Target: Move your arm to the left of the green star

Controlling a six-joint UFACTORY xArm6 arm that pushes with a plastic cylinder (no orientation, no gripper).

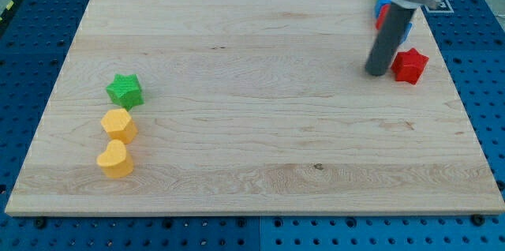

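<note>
My tip (378,73) rests on the bench (260,101) near the view's right edge, just left of the red star (410,65), close to it but seemingly not touching. There are no fingers here to open or close, only a plain dark rod. Behind the rod, toward the view's top right, bits of a blue block (383,1) and a second red block (380,20) show; the rod hides most of both, so their shapes cannot be told.

The green star (125,90) lies far off at the view's left, well apart from my tip. Just below it sits a yellow hexagon (118,125), nearly touching it, and below that a yellow heart (115,159). The wide stretch of pale, grained wood between rod and green star carries no blocks. The blocks look like matte, chunky plastic.
</note>
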